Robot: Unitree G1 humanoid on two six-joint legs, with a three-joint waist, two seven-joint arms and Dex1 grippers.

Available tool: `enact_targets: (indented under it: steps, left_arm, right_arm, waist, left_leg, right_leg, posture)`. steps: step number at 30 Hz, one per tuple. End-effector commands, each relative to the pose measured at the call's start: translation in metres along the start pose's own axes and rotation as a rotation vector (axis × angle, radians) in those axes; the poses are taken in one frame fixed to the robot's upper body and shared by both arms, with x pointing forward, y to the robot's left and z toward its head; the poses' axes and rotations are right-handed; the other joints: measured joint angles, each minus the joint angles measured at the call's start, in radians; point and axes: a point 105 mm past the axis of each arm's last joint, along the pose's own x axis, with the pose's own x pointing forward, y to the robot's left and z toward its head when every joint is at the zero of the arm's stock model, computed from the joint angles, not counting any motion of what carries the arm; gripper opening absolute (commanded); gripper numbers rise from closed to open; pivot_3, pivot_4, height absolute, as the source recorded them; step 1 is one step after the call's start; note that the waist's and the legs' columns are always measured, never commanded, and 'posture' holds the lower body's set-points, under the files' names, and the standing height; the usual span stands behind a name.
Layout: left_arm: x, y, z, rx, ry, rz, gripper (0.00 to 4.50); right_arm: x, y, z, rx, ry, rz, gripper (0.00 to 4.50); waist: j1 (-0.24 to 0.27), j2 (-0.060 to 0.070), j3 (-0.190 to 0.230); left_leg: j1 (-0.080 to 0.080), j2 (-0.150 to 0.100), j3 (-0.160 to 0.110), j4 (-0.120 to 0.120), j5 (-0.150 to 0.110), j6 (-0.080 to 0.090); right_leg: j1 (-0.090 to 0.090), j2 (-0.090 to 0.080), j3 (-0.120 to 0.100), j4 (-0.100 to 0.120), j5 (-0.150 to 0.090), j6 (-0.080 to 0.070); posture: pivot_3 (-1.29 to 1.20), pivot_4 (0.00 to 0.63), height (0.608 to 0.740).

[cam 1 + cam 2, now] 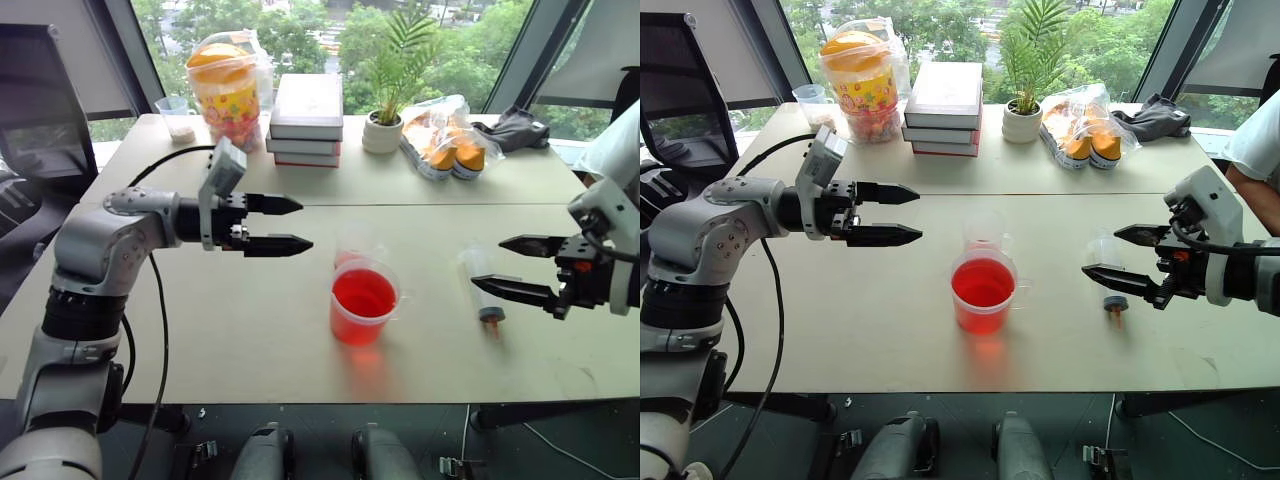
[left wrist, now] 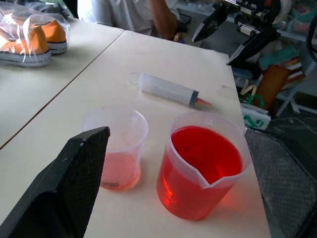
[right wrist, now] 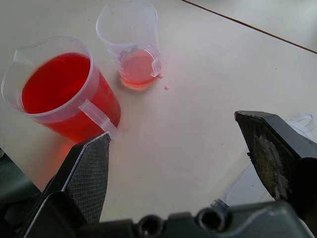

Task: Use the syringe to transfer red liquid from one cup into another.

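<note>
From the head views, your left hand (image 1: 277, 224) hovers released above the desk (image 1: 200, 330); your right hand (image 1: 508, 266) is released over the syringe (image 1: 480, 285) lying flat. In your left wrist view, the wider cup (image 2: 203, 166) holds red liquid (image 2: 205, 153) beside the slimmer cup (image 2: 119, 148).

The right gripper (image 1: 510, 268) is hiding part of the syringe (image 1: 478, 280). The big cup (image 1: 363, 301) is covering the small cup's (image 1: 352, 243) base. The frame edge is cutting off a person's arm (image 1: 1258, 150).
</note>
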Motion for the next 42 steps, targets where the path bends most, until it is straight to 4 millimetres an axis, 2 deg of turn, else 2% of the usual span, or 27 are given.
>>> enact_targets:
  steps: [1,9,15,19,24,29,31,35,42]
  left_arm:
    - [-0.003,-0.002,0.016,0.048,-0.036,0.002,4.5]
    - [0.0,-0.001,0.022,0.057,-0.059,-0.002,4.5]
    - [0.001,0.001,0.02,0.065,-0.059,-0.001,4.5]
    - [0.003,0.0,0.021,0.072,-0.068,-0.007,4.5]
    - [0.007,-0.002,0.02,0.069,-0.079,-0.02,4.5]
    - [0.01,-0.001,0.018,0.072,-0.078,-0.029,4.5]
    - [0.013,0.0,0.018,0.077,-0.081,-0.036,4.5]
    - [0.016,0.001,0.016,0.081,-0.086,-0.044,4.5]
    - [0.017,0.0,0.01,0.083,-0.091,-0.039,4.5]
  right_arm:
    - [-0.006,0.0,0.008,-0.04,-0.014,-0.023,4.41]
    - [-0.006,-0.001,0.007,-0.046,-0.014,-0.033,4.41]
    - [-0.006,-0.003,0.006,-0.049,-0.011,-0.049,4.41]
    - [-0.005,-0.016,0.008,0.014,-0.032,-0.105,4.41]
    - [-0.001,-0.034,0.003,0.12,0.034,-0.16,4.41]
    - [0.011,-0.052,-0.004,0.234,0.157,-0.221,4.41]
    - [0.021,-0.07,-0.01,0.319,0.2,-0.285,4.41]
    - [0.039,-0.091,-0.025,0.431,0.304,-0.354,4.41]
    - [0.065,-0.102,-0.049,0.553,0.427,-0.353,4.41]
  waist:
    - [0.0,0.0,0.0]
    - [0.0,0.0,0.0]
    - [0.0,0.0,0.0]
    - [0.0,0.0,0.0]
    - [-0.001,0.0,0.0]
    - [-0.003,0.0,0.0]
    - [-0.004,0.0,0.0]
    - [-0.003,0.0,0.0]
    - [-0.001,0.0,0.0]
  left_leg:
    - [0.0,0.0,0.0,0.0,0.0,0.0]
    - [0.0,0.0,0.0,0.0,0.0,0.0]
    - [0.0,0.0,0.0,0.0,0.0,0.0]
    - [0.0,0.0,0.0,0.0,0.0,0.0]
    - [0.001,0.0,0.0,0.001,0.0,0.0]
    - [0.0,0.0,0.0,0.0,0.0,0.0]
    - [0.0,0.0,0.0,0.0,0.0,0.0]
    - [0.0,0.0,0.001,0.0,0.0,0.0]
    - [-0.002,-0.001,0.001,-0.001,0.0,0.0]
  right_leg:
    - [0.0,0.0,0.0,0.0,0.0,0.0]
    - [0.0,0.0,0.0,0.0,0.0,0.0]
    - [0.0,0.0,0.0,0.0,0.0,0.0]
    - [0.0,0.0,0.0,0.0,0.0,0.0]
    - [0.001,0.0,0.0,0.0,0.0,0.0]
    - [0.0,-0.002,0.0,0.0,0.0,0.0]
    - [0.0,-0.002,0.0,0.0,0.0,0.0]
    - [-0.001,-0.002,0.001,0.0,0.0,-0.001]
    - [-0.003,-0.001,0.0,-0.001,0.0,0.0]
  posture:
    - [0.0,0.15,0.74]
    - [0.0,0.15,0.74]
    - [0.0,0.15,0.74]
    - [0.0,0.15,0.74]
    - [0.0,0.15,0.74]
    - [0.0,0.15,0.74]
    - [0.0,0.15,0.74]
    - [0.0,0.15,0.74]
    - [0.0,0.15,0.74]
